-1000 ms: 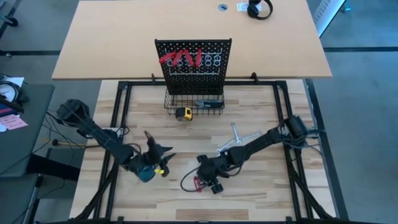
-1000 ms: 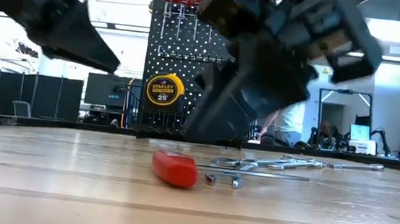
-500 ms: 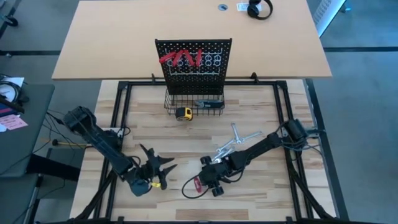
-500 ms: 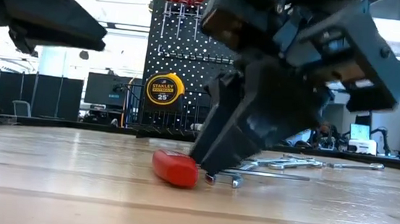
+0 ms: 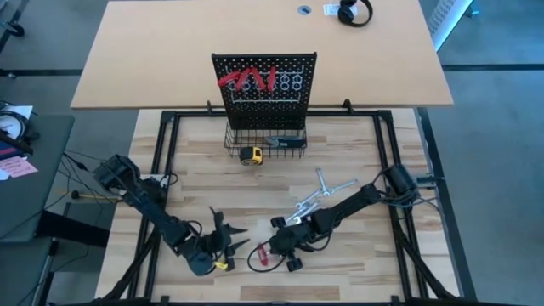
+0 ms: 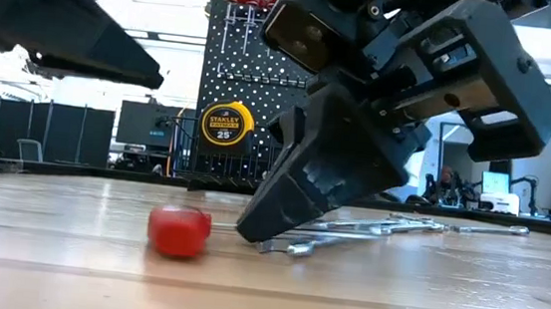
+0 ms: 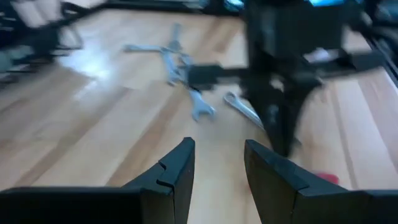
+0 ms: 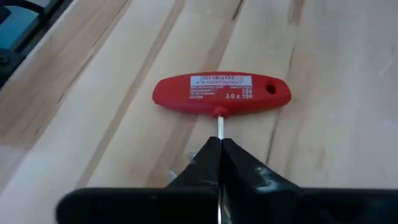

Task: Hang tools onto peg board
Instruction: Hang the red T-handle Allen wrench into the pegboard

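Observation:
A red T-handled hex key (image 8: pixel 221 93) lies on the wooden table near its front edge, also seen in the high view (image 5: pixel 264 254) and the low view (image 6: pixel 179 231). My right gripper (image 8: pixel 219 146) (image 5: pixel 276 248) is shut on its thin metal shaft. My left gripper (image 7: pixel 217 158) (image 5: pixel 229 240) hovers open just left of the key, holding nothing. The black peg board (image 5: pixel 263 81) stands upright at the far side with several red-handled tools (image 5: pixel 246 79) hanging on it. Several silver wrenches (image 5: pixel 323 191) lie flat on the table behind my right gripper. My right gripper pinches the hex key's thin metal shaft (image 8: pixel 219 127) between its two fingertips, a short way behind the red handle. The fingers (image 6: pixel 281 210) slant down from the table's far right and lie along the shaft. The red handle (image 6: pixel 179 231) rests on the table.
A black wire basket (image 5: pixel 265 140) sits at the peg board's foot, with a yellow tape measure (image 5: pixel 250 155) beside it. A black frame rail (image 5: pixel 157 170) runs around the table. Headphones (image 5: pixel 354 12) lie on the tan desk beyond.
My right gripper has sunk to the table and shut on the hex key's shaft. The key has turned and slid a little toward the table's left. My left gripper has moved toward the near edge, sinking and rolling, and stays open.

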Robot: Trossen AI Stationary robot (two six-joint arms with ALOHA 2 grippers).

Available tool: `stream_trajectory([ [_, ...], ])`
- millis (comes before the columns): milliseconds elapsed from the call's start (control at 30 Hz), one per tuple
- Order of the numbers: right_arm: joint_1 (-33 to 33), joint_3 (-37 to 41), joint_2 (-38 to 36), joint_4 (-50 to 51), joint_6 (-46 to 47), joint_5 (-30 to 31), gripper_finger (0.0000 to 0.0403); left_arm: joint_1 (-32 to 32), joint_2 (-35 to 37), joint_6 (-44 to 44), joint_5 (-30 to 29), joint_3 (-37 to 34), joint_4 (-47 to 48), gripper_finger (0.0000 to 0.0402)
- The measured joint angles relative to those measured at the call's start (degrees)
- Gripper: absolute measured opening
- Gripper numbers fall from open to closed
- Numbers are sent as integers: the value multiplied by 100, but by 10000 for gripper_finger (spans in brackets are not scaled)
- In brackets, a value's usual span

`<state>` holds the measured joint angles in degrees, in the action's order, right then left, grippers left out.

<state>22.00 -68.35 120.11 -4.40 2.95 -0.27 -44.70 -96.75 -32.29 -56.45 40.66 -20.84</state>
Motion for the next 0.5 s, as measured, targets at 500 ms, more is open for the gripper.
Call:
stream_trajectory([
  [500,-542,535,-337,-1928,-384,-3137,3,19,-334,1630,2172,71,-646,129],
])
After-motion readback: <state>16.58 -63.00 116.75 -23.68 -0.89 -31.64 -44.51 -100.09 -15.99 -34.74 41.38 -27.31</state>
